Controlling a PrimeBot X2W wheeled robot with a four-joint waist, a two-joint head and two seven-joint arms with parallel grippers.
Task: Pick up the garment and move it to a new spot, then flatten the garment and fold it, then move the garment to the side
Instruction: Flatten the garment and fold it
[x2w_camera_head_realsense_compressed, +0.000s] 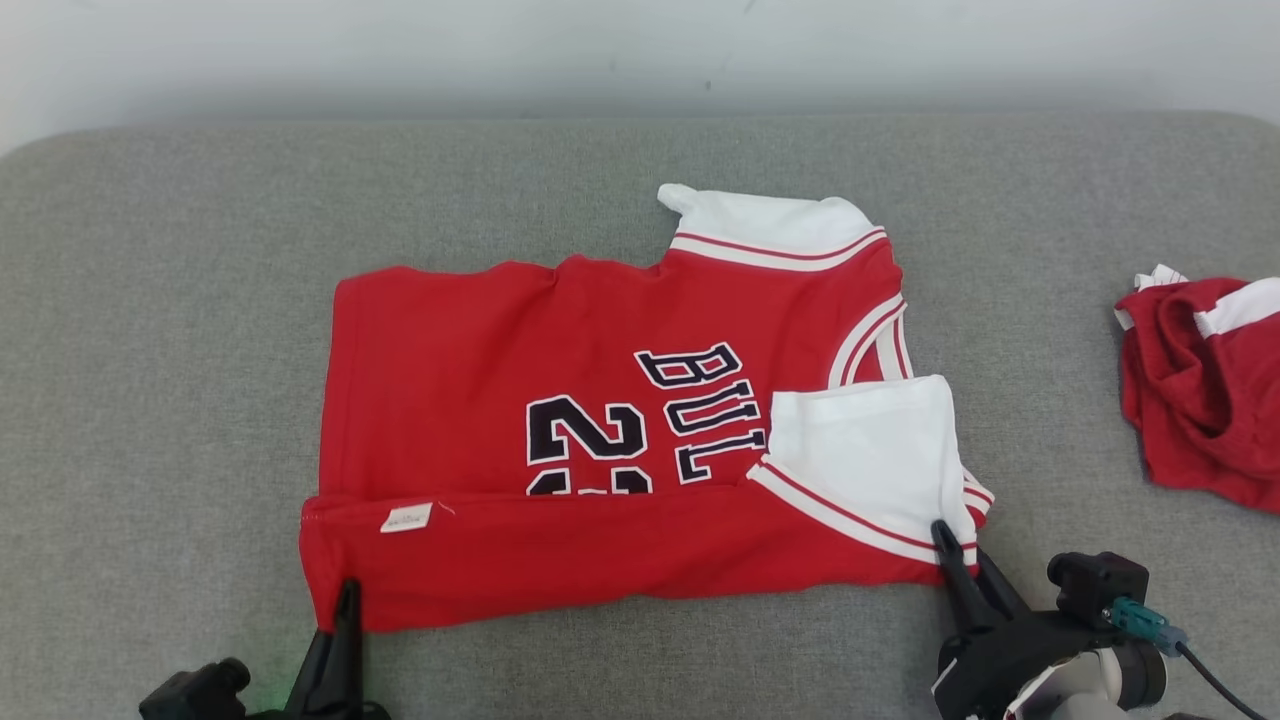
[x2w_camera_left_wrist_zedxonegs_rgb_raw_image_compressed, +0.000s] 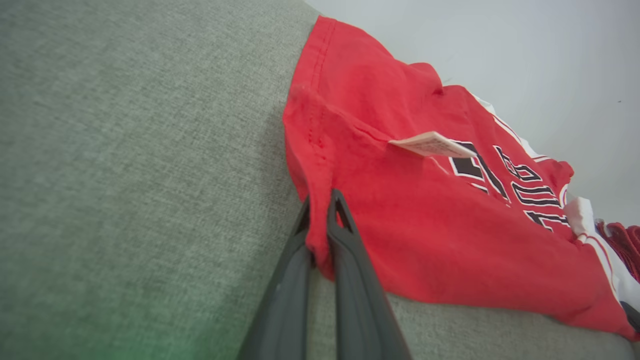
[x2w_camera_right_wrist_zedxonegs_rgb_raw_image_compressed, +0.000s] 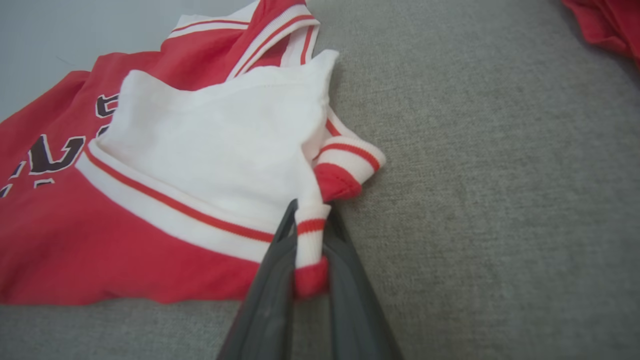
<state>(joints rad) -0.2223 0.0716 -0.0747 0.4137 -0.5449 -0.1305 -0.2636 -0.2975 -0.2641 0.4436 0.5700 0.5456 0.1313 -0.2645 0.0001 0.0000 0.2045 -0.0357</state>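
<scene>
The garment (x2w_camera_head_realsense_compressed: 560, 400) is a red basketball jersey with white trim and dark lettering, lying partly folded on the grey cushioned surface, its near edge turned up over the front. My left gripper (x2w_camera_head_realsense_compressed: 348, 592) pinches the near left corner, and the left wrist view shows red cloth (x2w_camera_left_wrist_zedxonegs_rgb_raw_image_compressed: 320, 235) squeezed between the shut fingers (x2w_camera_left_wrist_zedxonegs_rgb_raw_image_compressed: 350, 250). My right gripper (x2w_camera_head_realsense_compressed: 942, 535) is shut on the near right corner, where the right wrist view shows the striped white and red shoulder band (x2w_camera_right_wrist_zedxonegs_rgb_raw_image_compressed: 310, 240) caught between its fingers (x2w_camera_right_wrist_zedxonegs_rgb_raw_image_compressed: 270, 280).
A second red and white garment (x2w_camera_head_realsense_compressed: 1205, 385) lies bunched at the right edge of the grey surface (x2w_camera_head_realsense_compressed: 180, 300). A pale wall (x2w_camera_head_realsense_compressed: 600, 50) runs behind the surface's far edge. Bare grey fabric stretches to the left and far side of the jersey.
</scene>
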